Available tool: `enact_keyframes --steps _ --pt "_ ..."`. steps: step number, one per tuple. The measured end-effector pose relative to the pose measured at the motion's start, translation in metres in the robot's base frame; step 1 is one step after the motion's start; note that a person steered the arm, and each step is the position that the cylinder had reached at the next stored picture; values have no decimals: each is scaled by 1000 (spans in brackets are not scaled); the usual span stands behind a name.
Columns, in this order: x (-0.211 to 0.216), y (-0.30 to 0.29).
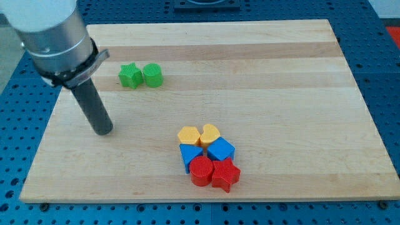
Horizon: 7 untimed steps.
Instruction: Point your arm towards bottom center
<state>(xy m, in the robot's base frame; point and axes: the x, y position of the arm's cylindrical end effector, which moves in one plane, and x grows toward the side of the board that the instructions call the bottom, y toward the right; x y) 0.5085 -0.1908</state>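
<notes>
Leftmost, my tip [102, 130] is resting on the wooden board [262, 62] at the view's left, at the lower end of a dark rod slanting down from the grey arm housing [53, 37] in the view's top left corner. No gripper is fitted, so nothing is being held; my tip is touching no block and is sitting well apart from all of them.

Next, toward the view's top, two green blocks are sitting side by side and touching: a green star [130, 75] on the left and a green rounded block [152, 75] on the right. Both are lying above and to the right of my tip.

Further right, near the view's bottom centre, six blocks are huddling in a tight cluster. A yellow block [189, 135] and a yellow heart [210, 133] are forming the top row. A blue block [189, 154] and a blue cube [220, 150] are sitting just below them. A red cylinder [201, 170] and a red star [226, 175] are closing the cluster at the bottom, touching each other.

Surrounding the board, a blue perforated table [381, 94] is showing on every side.
</notes>
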Motion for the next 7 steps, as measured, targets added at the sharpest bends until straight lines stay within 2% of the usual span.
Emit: enact_keyframes --steps 2,4,7 --pt "37 -7" --pt "102 33" --pt "109 41"
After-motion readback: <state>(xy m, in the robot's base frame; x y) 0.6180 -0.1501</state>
